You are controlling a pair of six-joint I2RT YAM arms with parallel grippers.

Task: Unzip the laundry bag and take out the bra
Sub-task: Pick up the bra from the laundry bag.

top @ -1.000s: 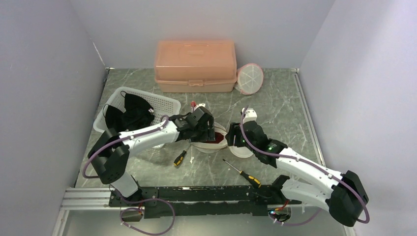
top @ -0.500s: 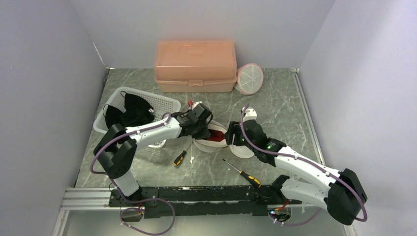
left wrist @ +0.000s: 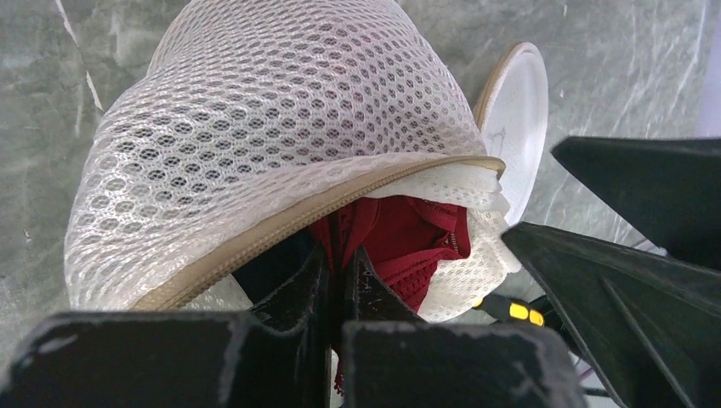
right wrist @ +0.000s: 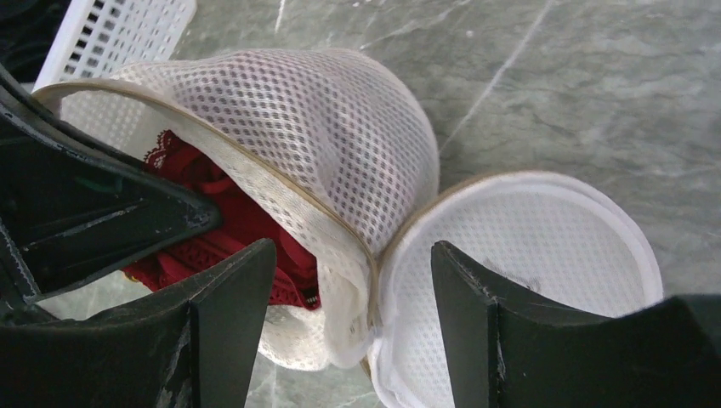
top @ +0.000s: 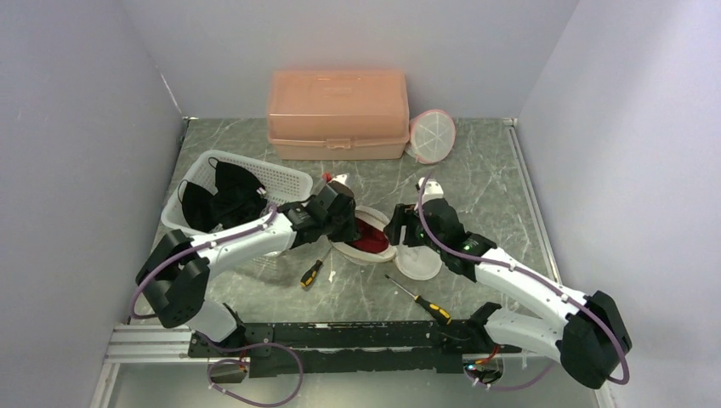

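Note:
The white mesh laundry bag (left wrist: 281, 127) lies unzipped on the table, its tan zipper edge gaping and its round flap (right wrist: 527, 255) folded out flat. The red bra (left wrist: 408, 246) shows inside the opening. My left gripper (left wrist: 340, 259) reaches into that opening and is shut on a fold of the bra. My right gripper (right wrist: 353, 255) is open and straddles the seam where the dome meets the flap, gripping nothing. From above, the bag (top: 361, 253) and bra (top: 371, 235) sit between the left gripper (top: 347, 223) and the right gripper (top: 398, 231).
A white basket (top: 285, 177) with dark clothes stands behind the left arm. A pink lidded box (top: 338, 113) and a round mesh bag (top: 432, 136) are at the back. Two yellow-and-black screwdrivers (top: 311, 273) (top: 421, 299) lie near the front.
My left gripper has closed onto the bra inside the bag and risen slightly. My right gripper has widened a little and shifted toward the back by the bag's seam.

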